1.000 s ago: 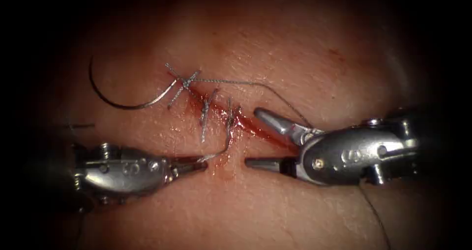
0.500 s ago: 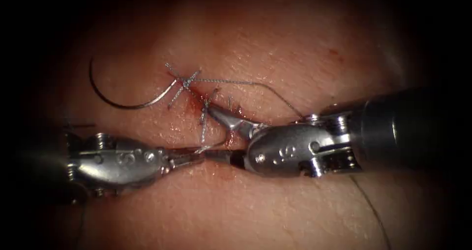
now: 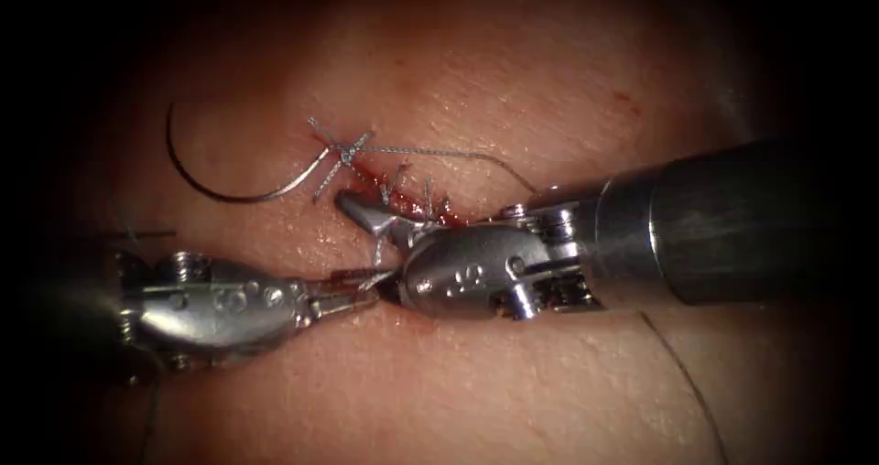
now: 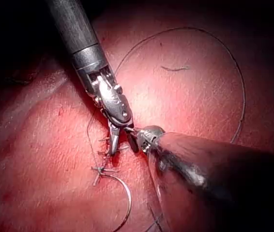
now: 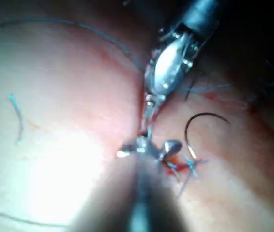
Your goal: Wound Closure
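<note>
Tissue [image 3: 513,81], a pale pink slab of pork belly, carries a short oblique cut [image 3: 403,200] wet with red fluid [image 3: 366,174] and crossed by several braided grey stitches [image 3: 341,152].

Endoscope view: the curved dark steel needle [image 3: 197,177] lies free on the tissue surface to the left of the cut, held by neither tool and not in the tissue; its swaged end meets the thread at the uppermost knot. The left arm's silver needle driver [image 3: 352,286] enters from the lower left with its jaws closed on a short pale thread tail [image 3: 380,273] beside the lower end of the cut, seemingly to keep that strand taut and lifted. The right arm's silver needle driver [image 3: 371,245] reaches across from the right with jaws spread wide, one jaw lying over the cut, the other hidden under the tool body close to the left tool's tip; it grips nothing, and the open jaws appear placed to straddle the held strand. A fine dark thread [image 3: 682,373] trails off toward the lower right.

Left wrist view: the right tool [image 4: 120,137] meets the left tool [image 4: 134,143] tip to tip just beside the stitches [image 4: 100,169].

Right wrist view: the needle [image 5: 200,121] rests on the tissue apart from both tools.
</note>
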`<action>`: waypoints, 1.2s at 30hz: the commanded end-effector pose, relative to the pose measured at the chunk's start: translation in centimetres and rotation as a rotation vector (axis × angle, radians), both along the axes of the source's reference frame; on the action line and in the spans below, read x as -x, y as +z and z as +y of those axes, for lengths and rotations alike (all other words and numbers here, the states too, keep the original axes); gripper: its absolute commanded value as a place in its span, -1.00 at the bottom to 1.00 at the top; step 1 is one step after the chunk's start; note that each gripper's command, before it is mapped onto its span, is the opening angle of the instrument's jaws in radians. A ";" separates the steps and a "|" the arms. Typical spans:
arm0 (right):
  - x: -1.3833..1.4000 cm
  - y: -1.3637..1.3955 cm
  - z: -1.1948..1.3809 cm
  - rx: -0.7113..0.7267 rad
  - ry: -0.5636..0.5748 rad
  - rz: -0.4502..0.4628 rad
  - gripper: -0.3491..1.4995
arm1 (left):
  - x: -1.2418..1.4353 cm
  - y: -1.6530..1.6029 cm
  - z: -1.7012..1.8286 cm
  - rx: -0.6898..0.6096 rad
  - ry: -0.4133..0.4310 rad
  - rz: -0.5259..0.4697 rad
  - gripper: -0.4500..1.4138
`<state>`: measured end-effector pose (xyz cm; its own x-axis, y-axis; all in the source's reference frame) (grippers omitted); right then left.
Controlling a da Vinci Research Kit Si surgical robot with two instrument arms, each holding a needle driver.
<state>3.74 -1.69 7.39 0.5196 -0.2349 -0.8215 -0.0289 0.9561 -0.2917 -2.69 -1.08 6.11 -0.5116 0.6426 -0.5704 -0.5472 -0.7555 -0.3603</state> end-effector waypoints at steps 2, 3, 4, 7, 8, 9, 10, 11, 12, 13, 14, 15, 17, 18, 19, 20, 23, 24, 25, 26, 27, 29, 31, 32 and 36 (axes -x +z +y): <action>-0.06 0.08 -0.06 0.001 -0.001 0.000 0.63 | 0.05 0.05 -0.06 0.002 0.005 0.000 -1.00; -0.07 0.09 -0.07 0.001 -0.001 -0.001 0.63 | 0.05 0.05 -0.06 0.002 0.005 0.000 -1.00; -0.08 0.09 -0.06 0.001 0.000 -0.001 0.63 | 0.05 0.04 -0.06 0.002 0.005 0.000 -1.00; -0.09 0.09 -0.06 0.008 -0.010 -0.010 0.62 | 0.05 0.04 -0.06 0.002 0.005 -0.001 -1.00; -0.09 0.09 -0.06 0.008 -0.010 -0.010 0.62 | 0.04 0.04 -0.06 0.002 0.005 -0.001 -1.00; -0.09 0.09 -0.06 0.008 -0.010 -0.010 0.62 | 0.04 0.04 -0.06 0.002 0.006 -0.001 -1.00; -0.09 0.10 -0.05 0.007 -0.011 -0.008 0.62 | 0.04 0.04 -0.06 0.002 0.005 -0.001 -1.00; -0.09 0.10 -0.05 0.012 -0.014 -0.009 0.62 | 0.04 0.04 -0.06 0.002 0.005 -0.001 -1.00; -0.09 0.10 -0.05 0.012 -0.013 -0.013 0.62 | 0.04 0.04 -0.06 0.002 0.005 -0.001 -1.00; -0.08 0.11 -0.04 0.013 -0.010 -0.016 0.62 | 0.04 0.04 -0.06 0.002 0.005 -0.001 -1.00; -0.08 0.12 -0.03 0.013 -0.010 -0.016 0.62 | 0.04 0.04 -0.06 0.002 0.005 -0.001 -1.00; -0.07 0.14 -0.02 0.014 -0.010 -0.017 0.60 | 0.04 0.03 -0.06 0.002 0.005 -0.001 -1.00; -0.05 0.18 -0.03 0.014 -0.016 -0.025 0.53 | 0.04 0.03 -0.07 0.002 0.005 -0.001 -1.00; -0.05 0.19 -0.03 0.013 -0.018 -0.027 0.51 | 0.04 0.03 -0.07 0.002 0.005 -0.001 -1.00; -0.05 0.20 -0.03 0.014 -0.018 -0.027 0.49 | 0.05 0.03 -0.07 0.006 0.009 0.000 -1.00; -0.05 0.20 -0.03 0.012 -0.021 -0.032 0.40 | 0.05 0.03 -0.07 0.005 0.009 0.000 -1.00; -0.05 0.19 -0.04 0.006 -0.034 -0.019 -0.13 | 0.05 0.02 -0.07 0.005 0.009 0.000 -1.00; -0.03 0.19 -0.04 0.014 -0.061 -0.007 -1.00 | 0.04 0.02 -0.07 0.005 0.009 0.000 -1.00; -0.02 0.19 -0.04 0.016 -0.068 -0.007 -1.00 | 0.04 0.02 -0.07 0.005 0.010 0.000 -1.00; -0.01 0.20 -0.02 0.013 -0.083 -0.018 -1.00 | 0.04 0.01 -0.07 0.004 0.010 -0.001 -1.00; 0.01 0.21 -0.01 0.021 -0.093 -0.023 -1.00 | 0.03 0.01 -0.07 0.004 0.011 -0.001 -1.00; 0.03 0.21 -0.01 0.021 -0.104 -0.031 -1.00 | 0.01 0.00 -0.07 0.007 0.016 -0.002 -1.00; 0.05 0.19 -0.03 0.021 -0.107 -0.025 -1.00 | -0.04 -0.05 -0.05 0.014 0.025 -0.008 -1.00; 0.05 0.17 -0.04 0.023 -0.105 -0.019 -1.00 | -0.07 -0.07 -0.05 0.021 0.027 -0.015 -1.00; 0.16 0.02 -0.07 -0.017 -0.031 0.020 0.64 | -0.22 -0.16 -0.14 0.026 0.039 -0.025 -1.00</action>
